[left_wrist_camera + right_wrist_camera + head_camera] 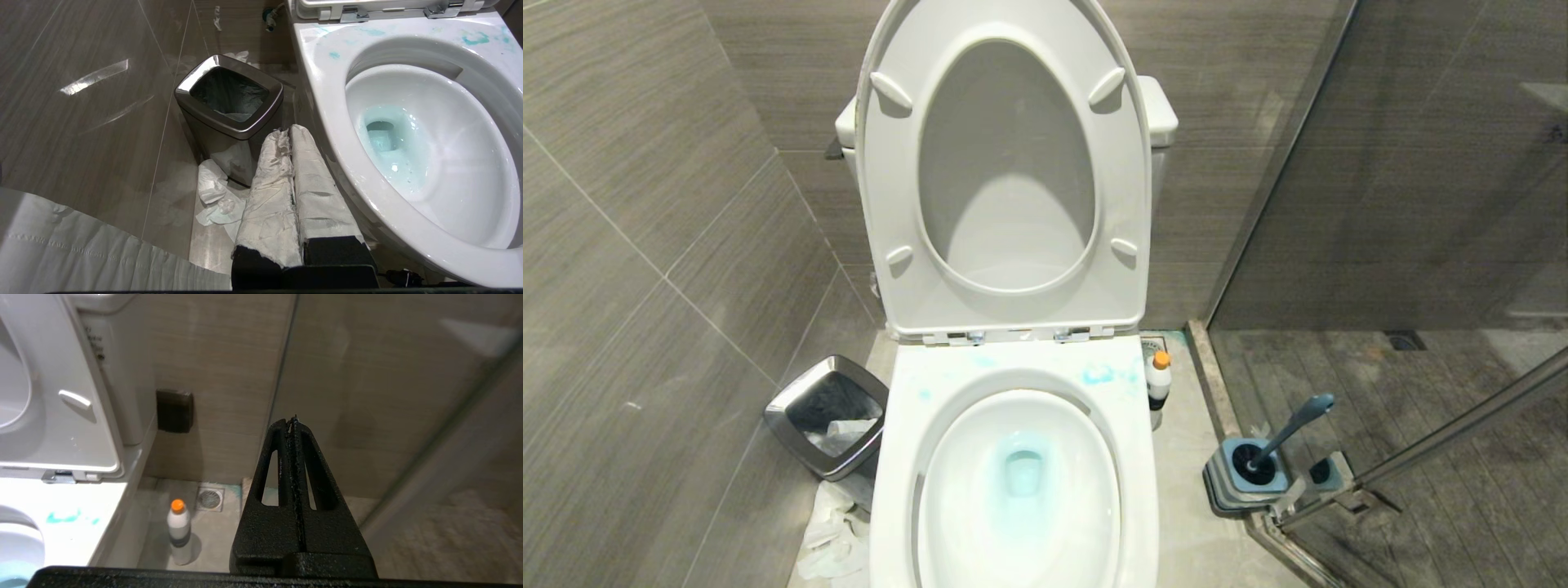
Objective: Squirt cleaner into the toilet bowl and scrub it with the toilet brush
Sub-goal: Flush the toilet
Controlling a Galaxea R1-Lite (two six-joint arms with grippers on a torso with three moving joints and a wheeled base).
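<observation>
Closest to us, the toilet bowl [1013,490] gapes with seat and lid raised, blue-tinted water pooled at its drain and blue smears on its rim, while the steel bin [827,415] on our left holds crumpled paper, with more paper [833,535] lying on the floor. Our left pincer [286,131], wrapped in white paper, is clenched on nothing beside the bowl's rim, and our right pincer [295,421] is likewise clenched and empty. We see the cleaner [179,532] upright on the floor below that right pincer, apart from it, and the toilet brush [1278,441] stands in its base [1245,483] by the glass door.
</observation>
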